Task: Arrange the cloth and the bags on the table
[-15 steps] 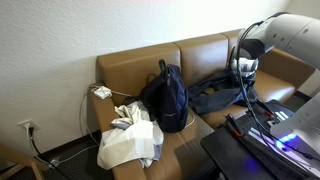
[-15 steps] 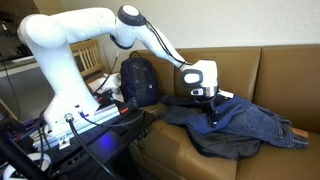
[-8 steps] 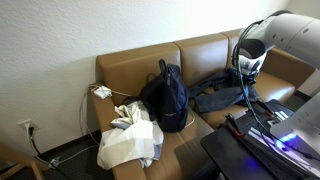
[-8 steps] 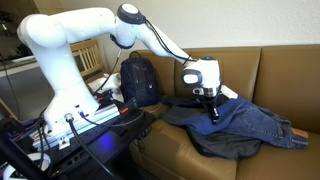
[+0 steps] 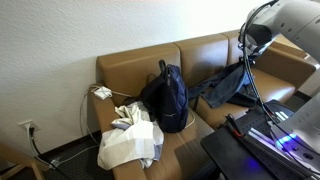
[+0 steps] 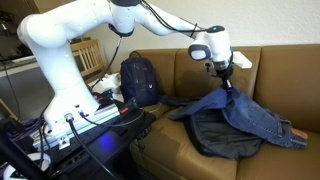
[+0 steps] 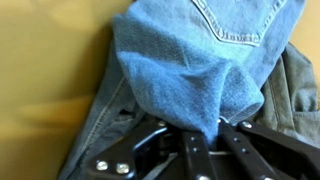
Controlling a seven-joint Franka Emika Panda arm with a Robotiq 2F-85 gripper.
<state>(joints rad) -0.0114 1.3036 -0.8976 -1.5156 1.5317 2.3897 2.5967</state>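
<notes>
One fold of the soft, floppy pair of jeans (image 6: 243,122) is clamped in the closed end effector (image 6: 226,82), the rest drooping below it onto the couch (image 6: 285,68); it looks fairly heavy and probably holds best by a thick bunch.

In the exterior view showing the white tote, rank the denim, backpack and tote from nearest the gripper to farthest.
1. Denim, pinched in the gripper, picture's right.
2. Backpack, beside the tote.
3. Tote, far end, picture's left.
</notes>
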